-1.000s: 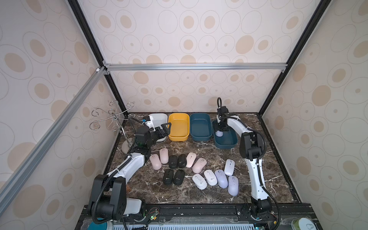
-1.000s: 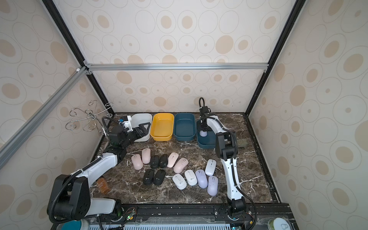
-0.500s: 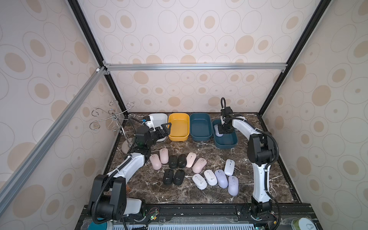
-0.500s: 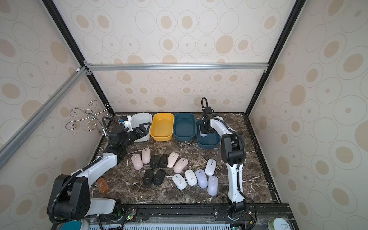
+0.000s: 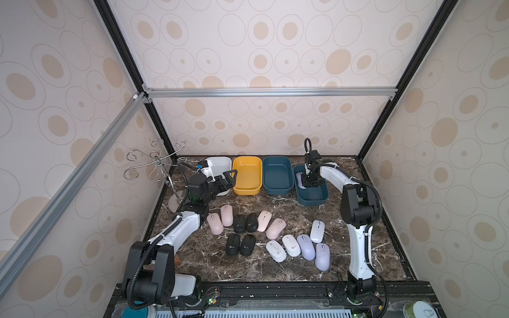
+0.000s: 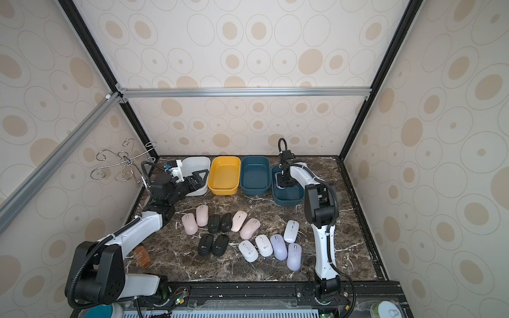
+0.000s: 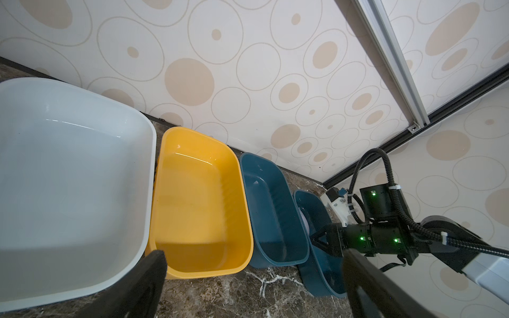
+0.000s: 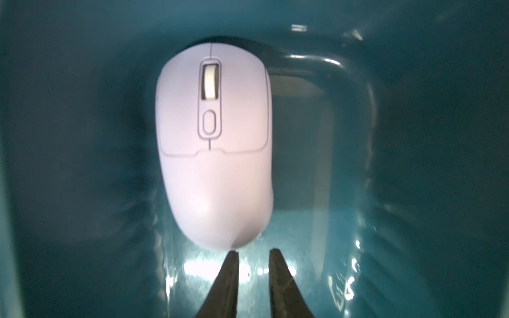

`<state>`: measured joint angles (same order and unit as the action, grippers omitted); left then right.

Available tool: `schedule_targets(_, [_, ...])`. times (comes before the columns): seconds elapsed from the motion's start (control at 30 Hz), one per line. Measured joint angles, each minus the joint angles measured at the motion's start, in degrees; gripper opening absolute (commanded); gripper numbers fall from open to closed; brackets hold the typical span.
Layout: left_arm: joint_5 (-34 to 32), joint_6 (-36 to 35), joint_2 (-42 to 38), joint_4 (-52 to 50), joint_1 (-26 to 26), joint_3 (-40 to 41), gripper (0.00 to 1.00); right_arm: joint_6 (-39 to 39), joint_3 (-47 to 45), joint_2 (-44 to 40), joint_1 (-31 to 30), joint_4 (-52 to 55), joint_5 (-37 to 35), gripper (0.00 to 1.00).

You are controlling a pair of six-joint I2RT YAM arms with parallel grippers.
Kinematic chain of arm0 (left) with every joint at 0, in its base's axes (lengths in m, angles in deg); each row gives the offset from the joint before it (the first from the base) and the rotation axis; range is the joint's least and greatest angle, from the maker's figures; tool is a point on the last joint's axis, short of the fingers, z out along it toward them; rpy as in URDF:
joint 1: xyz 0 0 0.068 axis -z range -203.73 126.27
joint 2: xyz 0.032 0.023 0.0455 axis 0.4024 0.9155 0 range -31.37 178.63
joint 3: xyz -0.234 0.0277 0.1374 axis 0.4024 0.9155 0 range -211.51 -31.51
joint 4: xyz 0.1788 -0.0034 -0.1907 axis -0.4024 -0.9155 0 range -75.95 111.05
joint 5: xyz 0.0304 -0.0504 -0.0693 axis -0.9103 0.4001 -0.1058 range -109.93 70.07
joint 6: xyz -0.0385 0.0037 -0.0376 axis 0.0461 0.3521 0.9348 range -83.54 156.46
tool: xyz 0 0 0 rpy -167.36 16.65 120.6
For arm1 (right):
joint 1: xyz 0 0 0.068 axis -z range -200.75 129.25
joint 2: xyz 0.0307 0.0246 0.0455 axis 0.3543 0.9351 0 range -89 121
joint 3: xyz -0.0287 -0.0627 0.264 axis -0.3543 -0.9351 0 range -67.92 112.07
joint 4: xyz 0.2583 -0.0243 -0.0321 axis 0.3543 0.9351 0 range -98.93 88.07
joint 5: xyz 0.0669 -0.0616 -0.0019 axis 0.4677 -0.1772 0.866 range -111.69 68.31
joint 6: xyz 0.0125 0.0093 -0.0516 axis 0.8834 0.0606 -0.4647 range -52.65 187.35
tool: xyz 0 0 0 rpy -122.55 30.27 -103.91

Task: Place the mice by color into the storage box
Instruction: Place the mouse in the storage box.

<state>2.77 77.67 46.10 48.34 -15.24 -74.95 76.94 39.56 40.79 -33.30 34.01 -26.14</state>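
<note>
Lavender mouse (image 8: 214,143) lies flat on the floor of the teal box (image 8: 68,137) at the right end of the box row. The right jaws sit just off its rear end, drawn nearly together with only a narrow gap and nothing between them. Left jaws are spread wide and empty near the white box (image 7: 68,165); the other mice (image 5: 264,220) sit clustered on the desk (image 5: 275,203).
</note>
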Motion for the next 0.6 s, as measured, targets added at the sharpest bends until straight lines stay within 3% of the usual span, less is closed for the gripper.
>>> schedule_targets(0.23, [0.0, 0.0, 0.0, 0.0, 0.0, 0.0, 1.0, 0.1, 3.7, 3.2, 0.1, 1.7, 0.0, 0.22])
schedule_targets(0.43, [0.1, 0.0, 0.0, 0.0, 0.0, 0.0, 1.0, 0.3, 1.0, 1.2, 0.1, 1.7, -0.3, 0.23])
schedule_targets(0.5, [0.2, 0.0, 0.0, 0.0, 0.0, 0.0, 1.0, 0.6, -1.1, -0.9, 0.1, 1.8, -0.3, 0.27])
schedule_targets(0.6, [0.4, 0.2, 0.0, 0.0, 0.0, 0.0, 1.0, 1.9, -6.3, -7.0, -0.1, 1.1, -0.5, 0.42])
